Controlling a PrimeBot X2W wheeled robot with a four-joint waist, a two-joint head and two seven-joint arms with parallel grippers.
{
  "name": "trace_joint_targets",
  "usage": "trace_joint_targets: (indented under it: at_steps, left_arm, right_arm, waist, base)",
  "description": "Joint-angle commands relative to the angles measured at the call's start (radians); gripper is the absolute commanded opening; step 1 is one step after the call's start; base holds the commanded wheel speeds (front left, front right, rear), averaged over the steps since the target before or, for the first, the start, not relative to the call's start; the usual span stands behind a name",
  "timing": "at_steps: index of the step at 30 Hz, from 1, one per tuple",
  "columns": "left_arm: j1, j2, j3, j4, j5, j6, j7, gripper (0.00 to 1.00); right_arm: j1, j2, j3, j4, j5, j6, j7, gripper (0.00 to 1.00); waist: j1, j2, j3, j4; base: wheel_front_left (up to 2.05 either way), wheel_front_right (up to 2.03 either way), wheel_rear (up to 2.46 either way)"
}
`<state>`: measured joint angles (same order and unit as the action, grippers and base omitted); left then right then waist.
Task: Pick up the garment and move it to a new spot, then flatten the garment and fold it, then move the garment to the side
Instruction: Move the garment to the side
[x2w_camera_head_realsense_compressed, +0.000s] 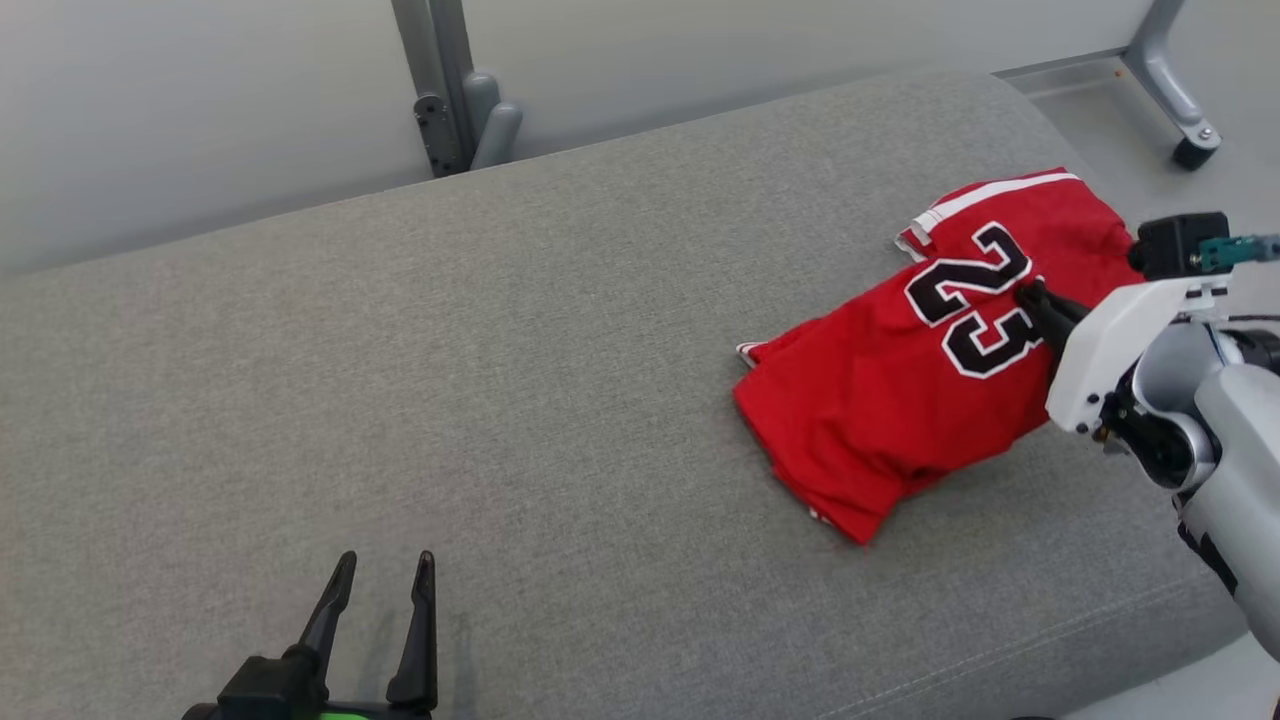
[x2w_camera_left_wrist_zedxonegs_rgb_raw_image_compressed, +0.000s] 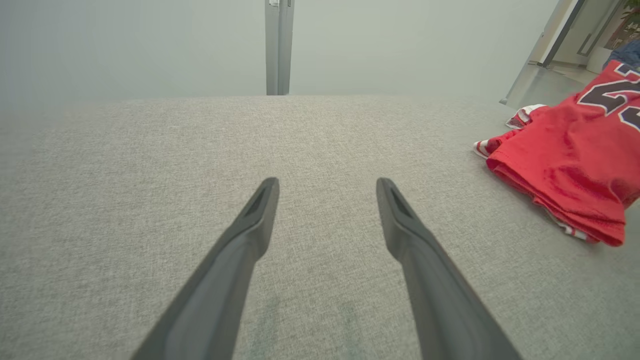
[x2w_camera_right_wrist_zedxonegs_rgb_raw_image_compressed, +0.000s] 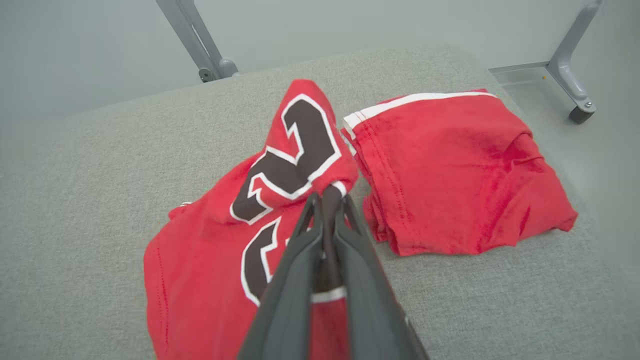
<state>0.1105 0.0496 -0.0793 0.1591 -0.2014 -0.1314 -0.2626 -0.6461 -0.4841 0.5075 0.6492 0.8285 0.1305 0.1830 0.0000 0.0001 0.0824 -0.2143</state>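
Observation:
The garment (x2w_camera_head_realsense_compressed: 900, 380) is a red jersey with a black and white "23", partly lifted off the right part of a grey padded surface (x2w_camera_head_realsense_compressed: 450, 380). My right gripper (x2w_camera_head_realsense_compressed: 1030, 297) is shut on a fold of it near the number. In the right wrist view the fingers (x2w_camera_right_wrist_zedxonegs_rgb_raw_image_compressed: 327, 200) pinch the cloth and lift the garment (x2w_camera_right_wrist_zedxonegs_rgb_raw_image_compressed: 300, 145) into a peak. My left gripper (x2w_camera_head_realsense_compressed: 385, 575) stands open near the front edge, far left of the jersey. Its fingers (x2w_camera_left_wrist_zedxonegs_rgb_raw_image_compressed: 260, 210) hover over bare fabric, with the garment (x2w_camera_left_wrist_zedxonegs_rgb_raw_image_compressed: 570, 160) off to the right.
A grey metal post (x2w_camera_head_realsense_compressed: 450, 90) stands behind the padded surface. A frame leg with a caster (x2w_camera_head_realsense_compressed: 1190, 140) stands on the floor at the far right, past the surface's right end. The front edge runs close under my right arm.

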Motion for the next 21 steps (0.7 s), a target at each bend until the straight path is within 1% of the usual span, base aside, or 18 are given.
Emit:
trace_joint_targets:
  at_steps: [1,4,10,16,18,21]
  left_arm:
    - [-0.01,0.003,-0.002,0.0,-0.001,0.002,-0.003,1.0]
    - [-0.007,0.003,-0.008,0.004,-0.001,0.002,-0.003,1.0]
    - [-0.004,0.003,-0.016,0.012,-0.007,0.002,-0.003,1.0]
    - [-0.019,0.003,-0.025,0.018,-0.013,0.002,-0.003,1.0]
    - [-0.018,0.003,-0.022,0.019,-0.013,0.002,-0.003,1.0]
    - [-0.008,0.003,-0.015,0.02,-0.009,0.002,-0.003,1.0]
  right_arm:
    - [-0.037,-0.001,-0.003,-0.002,-0.01,0.0,0.0,0.0]
    - [-0.089,-0.009,-0.006,0.0,-0.021,0.0,0.013,0.0]
    - [-0.182,-0.023,-0.02,0.013,-0.053,0.0,0.033,0.0]
    - [-0.253,-0.042,-0.04,0.061,-0.082,0.0,0.058,0.0]
    - [-0.279,-0.058,-0.055,0.08,-0.083,0.0,0.071,0.0]
    - [-0.29,-0.072,-0.068,0.101,-0.084,0.0,0.091,0.0]
  waist:
    - [0.0,-0.0001,0.011,-0.044]
    - [0.0,-0.0001,0.013,-0.03]
    - [0.0,-0.0001,0.025,0.021]
    - [0.0,-0.0001,0.037,0.074]
    - [0.0,-0.0001,0.041,0.09]
    - [0.0,-0.0001,0.042,0.095]
  base:
    - [0.0,0.0,0.0]
    - [0.0,0.0,0.0]
    - [0.0,0.0,0.0]
    - [0.0,0.0,0.0]
    - [0.0,0.0,0.0]
    - [0.0,0.0,0.0]
